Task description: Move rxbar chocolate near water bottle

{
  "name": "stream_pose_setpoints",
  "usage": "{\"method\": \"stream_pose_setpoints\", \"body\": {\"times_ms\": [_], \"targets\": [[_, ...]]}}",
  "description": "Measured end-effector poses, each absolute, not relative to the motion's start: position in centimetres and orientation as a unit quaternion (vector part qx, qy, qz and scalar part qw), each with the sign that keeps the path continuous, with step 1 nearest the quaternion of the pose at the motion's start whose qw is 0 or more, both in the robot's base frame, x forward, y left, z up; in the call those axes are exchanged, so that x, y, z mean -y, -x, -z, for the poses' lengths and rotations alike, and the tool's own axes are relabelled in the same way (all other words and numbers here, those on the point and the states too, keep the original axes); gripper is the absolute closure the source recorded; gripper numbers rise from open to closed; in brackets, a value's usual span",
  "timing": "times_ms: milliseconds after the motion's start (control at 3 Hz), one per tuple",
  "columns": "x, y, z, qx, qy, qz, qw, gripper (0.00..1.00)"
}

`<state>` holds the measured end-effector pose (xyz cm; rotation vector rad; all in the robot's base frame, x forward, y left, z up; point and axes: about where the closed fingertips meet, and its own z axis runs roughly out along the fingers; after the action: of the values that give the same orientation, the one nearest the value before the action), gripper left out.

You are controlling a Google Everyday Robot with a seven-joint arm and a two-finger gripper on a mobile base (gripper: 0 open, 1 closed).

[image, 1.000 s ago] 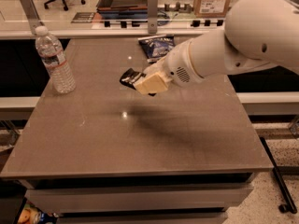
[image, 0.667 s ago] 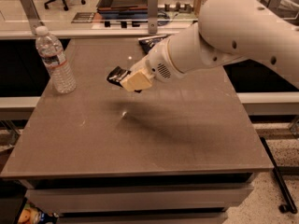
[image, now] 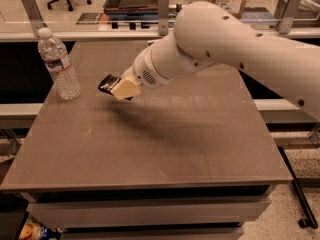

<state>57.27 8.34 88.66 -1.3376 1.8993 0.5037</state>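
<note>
The gripper [image: 119, 87] hung above the counter [image: 175, 144], its fingers [image: 126, 89] clamped on the rxbar chocolate [image: 106, 83], the water bottle [image: 60, 66] standing near them.

A single camera is looking down from above the near edge of the brown rectangular worktop [image: 175, 149], facing across it toward the pale far counter [image: 100, 35]. The worktop is filling most of the frame; the end effector [image: 120, 88] is hanging left of centre, clamping the flat black rxbar chocolate [image: 105, 82].
</note>
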Motion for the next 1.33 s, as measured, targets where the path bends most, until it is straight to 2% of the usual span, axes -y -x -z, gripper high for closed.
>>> {"method": "stream_pose_setpoints", "body": {"times_ms": [1000, 1333], "targets": [[-14.2, -59.4, -85.8, -0.721, 0.518, -0.228, 0.401, 1.00], [-14.3, -59.3, -85.9, -0.720, 0.519, -0.228, 0.401, 0.83]]}}
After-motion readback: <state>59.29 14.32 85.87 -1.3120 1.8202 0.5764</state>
